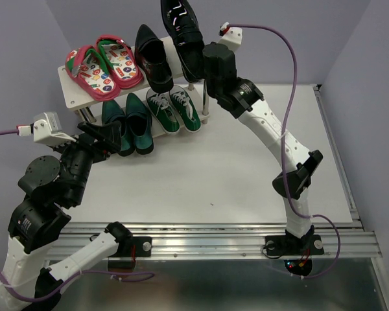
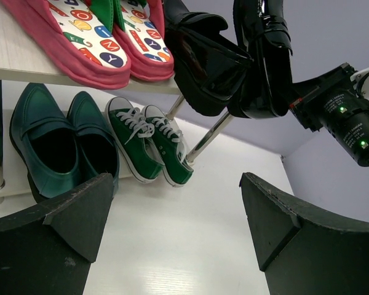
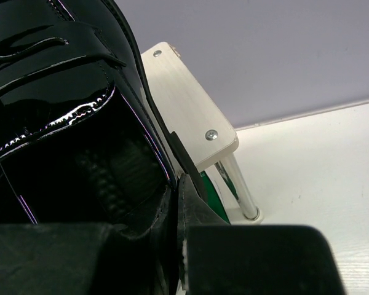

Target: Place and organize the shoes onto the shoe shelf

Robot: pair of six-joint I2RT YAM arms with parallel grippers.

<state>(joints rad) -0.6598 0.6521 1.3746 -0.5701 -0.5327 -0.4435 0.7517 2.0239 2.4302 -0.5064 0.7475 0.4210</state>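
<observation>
Between my right claw's (image 3: 177, 203) tightly pinched fingers is the heel rim of one glossy black dress shoe (image 1: 180, 29). I hold it in the air over the right end of the shoe shelf's (image 1: 71, 96) top board, with the second black dress shoe (image 1: 153, 58) on that board to the claw's left, beside the red flip-flops (image 1: 104, 65). My left claw (image 2: 178, 209) hangs wide open and empty, and the teal dress shoes (image 2: 55, 144) and green sneakers (image 2: 149, 144) sit on the lower board just ahead of it.

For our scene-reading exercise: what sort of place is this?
Probably a robot lab bench: left arm and right arm bolted to a metal rail, white table inside plain walls, a small shoe rack.
</observation>
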